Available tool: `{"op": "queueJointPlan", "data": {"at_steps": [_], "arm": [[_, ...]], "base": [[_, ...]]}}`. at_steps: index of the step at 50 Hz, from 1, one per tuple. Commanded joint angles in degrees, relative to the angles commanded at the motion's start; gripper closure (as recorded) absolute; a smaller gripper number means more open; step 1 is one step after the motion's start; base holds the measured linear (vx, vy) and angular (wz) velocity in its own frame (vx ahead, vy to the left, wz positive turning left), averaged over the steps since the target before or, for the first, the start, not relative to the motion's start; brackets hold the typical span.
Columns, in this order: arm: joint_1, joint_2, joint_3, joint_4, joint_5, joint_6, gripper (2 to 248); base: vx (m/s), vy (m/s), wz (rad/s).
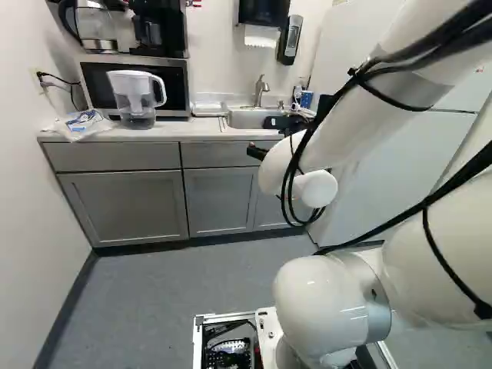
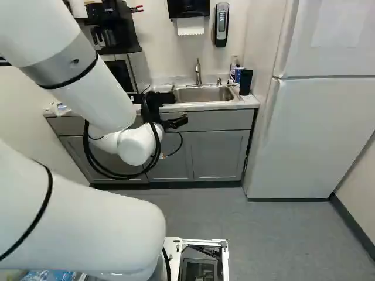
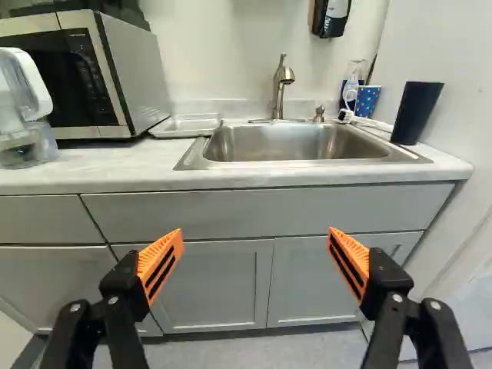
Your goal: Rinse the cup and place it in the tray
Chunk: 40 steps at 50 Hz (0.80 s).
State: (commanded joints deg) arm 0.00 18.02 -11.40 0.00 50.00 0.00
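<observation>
- I confirm jaws [image 2: 155,119] spread apart.
- Dial centre: sink [image 3: 284,146]; wall [image 3: 223,46] at 12.
- Dark cup [image 3: 416,114]: counter [image 3: 100,173], 3 o'clock.
- Blue patterned cup [image 3: 367,101]: 2 o'clock.
- Tray [image 3: 187,125]: 10 o'clock.

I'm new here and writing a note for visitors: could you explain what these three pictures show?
The machine is one white robot arm on a moving base. Two pictures come from cameras on that base, behind the arm, one to its left and one to its right. The third comes from the arm's wrist, looking along the gripper. All show one kitchen corner.

On the counter stand a pitcher and a microwave. A shallow tray lies between the microwave and the sink, which has a faucet. Past the sink stand a dark cup and a blue patterned cup; I can't tell which is to be rinsed.

The gripper's two orange-padded fingers are spread wide, with nothing held between them.
</observation>
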Motion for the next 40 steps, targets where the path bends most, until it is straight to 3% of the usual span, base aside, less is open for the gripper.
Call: {"op": "queueJointPlan", "data": {"at_steps": [40], "arm": [[0.0, -1.1, -6.2, 0.0, 0.0, 0.0, 3]], "base": [[0.000, 0.000, 0.000]]}}
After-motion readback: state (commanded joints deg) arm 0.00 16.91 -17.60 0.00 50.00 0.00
